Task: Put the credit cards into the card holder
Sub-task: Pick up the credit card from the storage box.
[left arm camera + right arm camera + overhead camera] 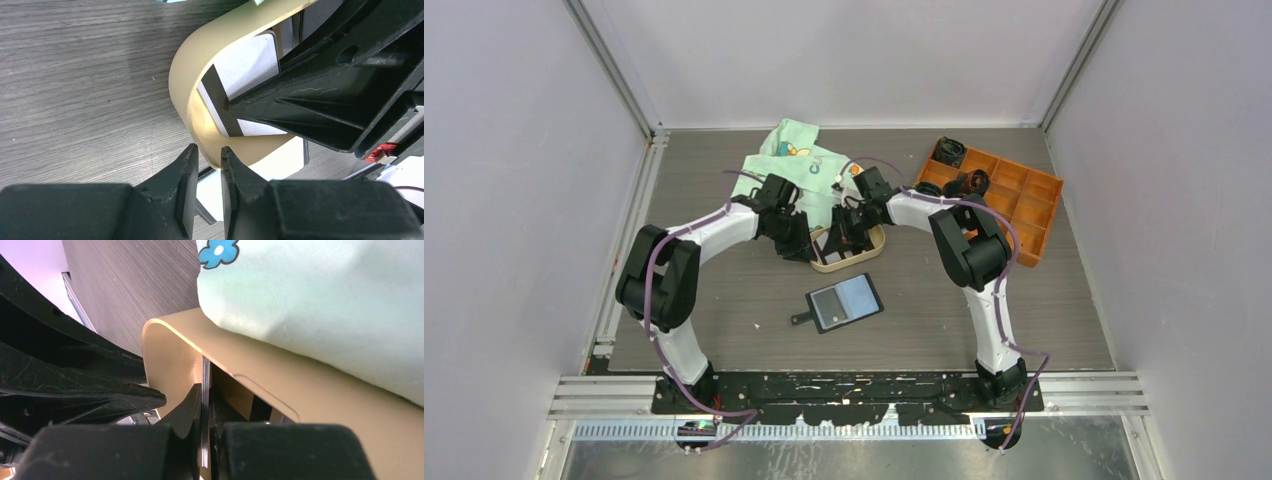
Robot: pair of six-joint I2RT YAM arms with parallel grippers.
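Two robot arms meet over a tan oval tray [185, 75] in the middle of a grey wood-grain table [724, 300]. The right gripper [206, 400] reaches into the tray, its fingers pressed together on cards [247, 65] that stand on edge; the nearest card is white with a dark stripe. How many cards it pinches cannot be told. The left gripper [207, 155] is partly open, its two fingertips nipping the tray's rim. The card holder [846, 302] lies open and flat on the table, apart from the tray, on the side nearer the arm bases. A pale green cloth [786, 150] rests against the tray's far side. An orange box [1024, 200] sits to the right.
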